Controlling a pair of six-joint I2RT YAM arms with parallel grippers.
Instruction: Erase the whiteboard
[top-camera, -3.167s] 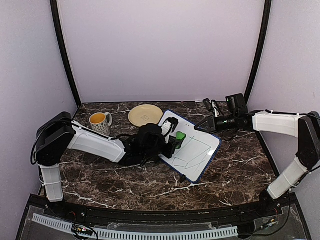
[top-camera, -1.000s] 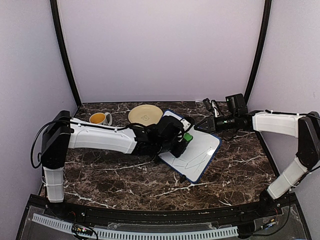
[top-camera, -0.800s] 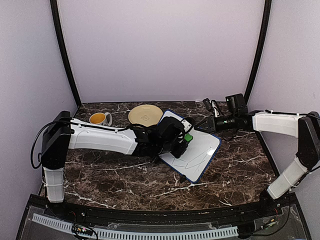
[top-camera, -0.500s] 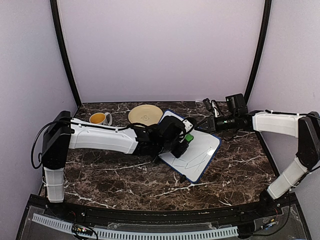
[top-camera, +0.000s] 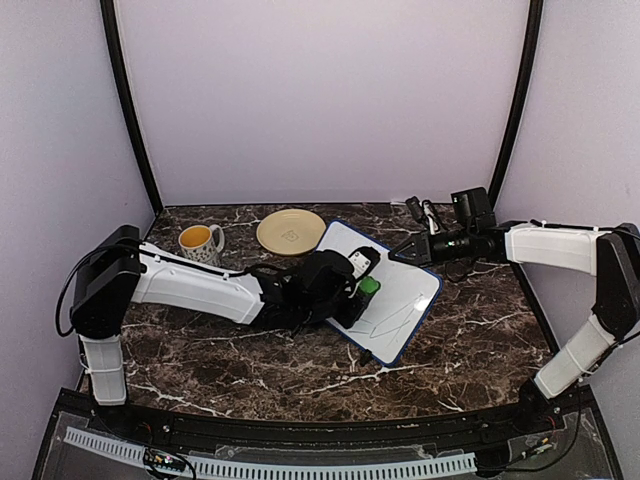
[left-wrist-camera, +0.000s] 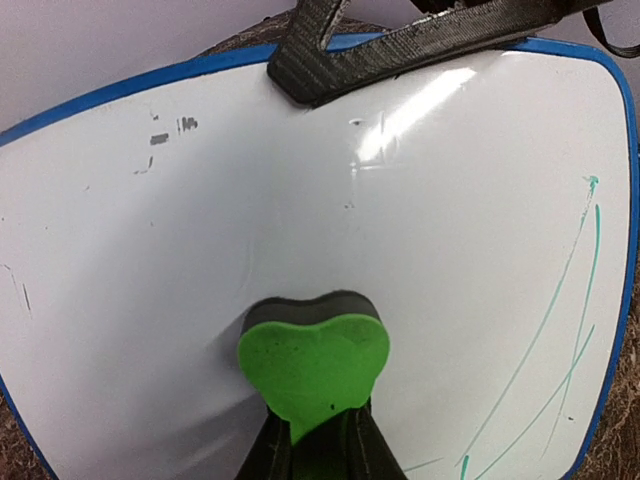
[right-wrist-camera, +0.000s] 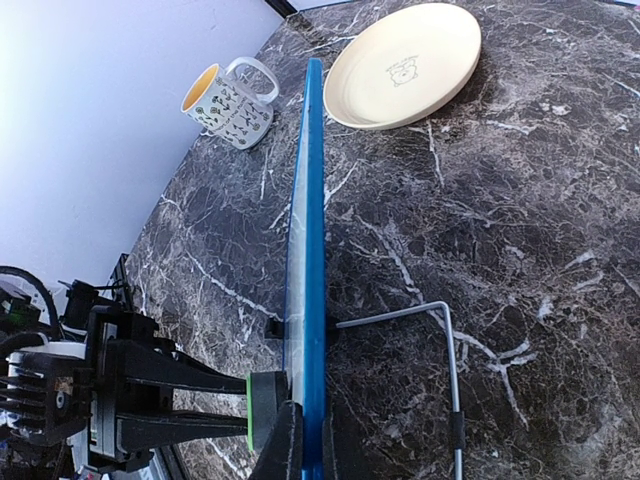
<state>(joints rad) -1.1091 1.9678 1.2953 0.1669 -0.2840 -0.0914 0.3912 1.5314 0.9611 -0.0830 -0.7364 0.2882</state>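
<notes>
Just one whiteboard (top-camera: 406, 284), one green eraser (top-camera: 369, 285).

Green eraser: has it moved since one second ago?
Yes. The green eraser slid toward the arms' bases across the whiteboard, away from the yellow plate.

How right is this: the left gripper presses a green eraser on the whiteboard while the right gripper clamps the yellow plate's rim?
One slip: the right gripper clamps the edge of the whiteboard, not the yellow plate, which sits free beside the board, as the right wrist view shows. The left gripper does press the green eraser on the whiteboard.
</notes>
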